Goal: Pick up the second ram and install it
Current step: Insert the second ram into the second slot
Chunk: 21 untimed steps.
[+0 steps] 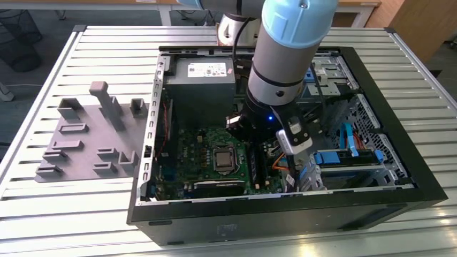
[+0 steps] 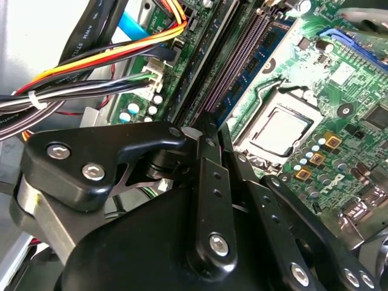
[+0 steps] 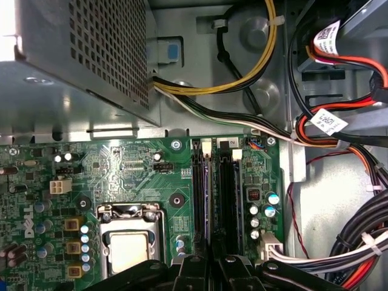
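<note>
**Gripper down at the memory slots, clenched**

Your arm (image 1: 286, 59) reaches down into the open computer case (image 1: 286, 206), which lies on the slatted table (image 1: 71, 214). In both wrist views the gripper (image 2: 209, 136) (image 3: 212, 264) hangs just over the near end of the two long black memory slots (image 3: 227, 188) on the green motherboard (image 3: 121, 163). Its fingers (image 2: 203, 182) are drawn tight together, and you cannot tell whether anything thin is pinched between them.

Where the memory stick sits cannot be told from these views. In the second wrist view the slot in line with the fingertips shows its bare row of contacts (image 2: 239, 66).

The processor socket (image 3: 130, 248) lies just beside the slots on one side. A bundle of coloured cables (image 2: 91, 70) runs past on the other. The metal power supply box (image 3: 73, 60) stands beyond the board's far edge.

On the exterior view's left, the gray fixture plate (image 1: 85, 144) lies on the table beside the case, well apart from the gripper.
</note>
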Each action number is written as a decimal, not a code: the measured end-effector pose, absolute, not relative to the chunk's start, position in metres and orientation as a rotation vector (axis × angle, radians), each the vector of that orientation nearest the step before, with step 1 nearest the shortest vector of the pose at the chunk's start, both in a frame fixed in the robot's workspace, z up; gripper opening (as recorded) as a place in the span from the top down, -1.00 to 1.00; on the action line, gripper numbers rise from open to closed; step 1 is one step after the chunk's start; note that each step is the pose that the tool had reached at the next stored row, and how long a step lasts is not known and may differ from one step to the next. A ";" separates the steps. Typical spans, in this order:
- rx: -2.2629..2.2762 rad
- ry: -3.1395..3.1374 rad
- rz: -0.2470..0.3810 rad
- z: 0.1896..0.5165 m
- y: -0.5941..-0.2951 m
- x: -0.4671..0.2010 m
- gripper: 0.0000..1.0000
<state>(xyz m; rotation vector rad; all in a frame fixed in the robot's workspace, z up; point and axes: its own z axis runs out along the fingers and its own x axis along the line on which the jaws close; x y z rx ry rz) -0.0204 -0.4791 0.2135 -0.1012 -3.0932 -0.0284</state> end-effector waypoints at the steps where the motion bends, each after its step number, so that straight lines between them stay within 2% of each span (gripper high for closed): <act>1: -0.101 -3.093 -0.028 0.213 -0.479 -0.020 0.72; 21: -0.101 -3.093 -0.030 0.212 -0.479 -0.020 0.72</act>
